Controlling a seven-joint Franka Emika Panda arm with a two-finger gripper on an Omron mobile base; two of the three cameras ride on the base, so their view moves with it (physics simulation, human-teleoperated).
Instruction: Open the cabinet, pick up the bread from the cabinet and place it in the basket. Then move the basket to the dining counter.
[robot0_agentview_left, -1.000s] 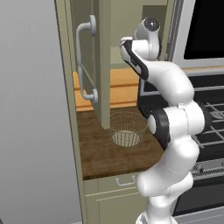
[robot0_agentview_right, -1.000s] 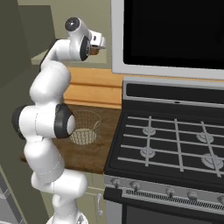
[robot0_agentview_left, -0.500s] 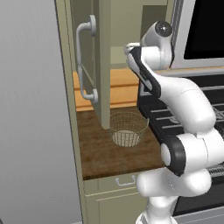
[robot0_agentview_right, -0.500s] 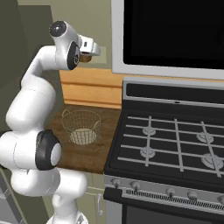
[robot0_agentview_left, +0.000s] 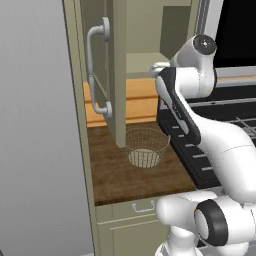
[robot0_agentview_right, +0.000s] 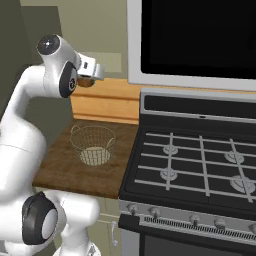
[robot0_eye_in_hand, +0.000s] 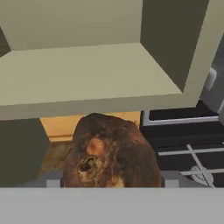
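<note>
We've got the bread (robot0_eye_in_hand: 111, 153) clamped in our claw (robot0_agentview_right: 88, 80), held up just outside the open cabinet (robot0_agentview_left: 119, 75), above the middle of the counter (robot0_agentview_left: 120, 175). The basket (robot0_agentview_left: 145, 147) sits below on the counter, near the edge against the stove (robot0_agentview_right: 200, 165). Best we centre over its rim, lower gently, and only then let go!

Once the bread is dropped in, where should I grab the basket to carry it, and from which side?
Take the basket by its rim ring, coming straight down from above with one finger inside the mesh wall and one outside. It stands upright and open-topped on the dark worktop, so the rim is free; the near side looks least crowded. The gripper is full with the bread.
</note>
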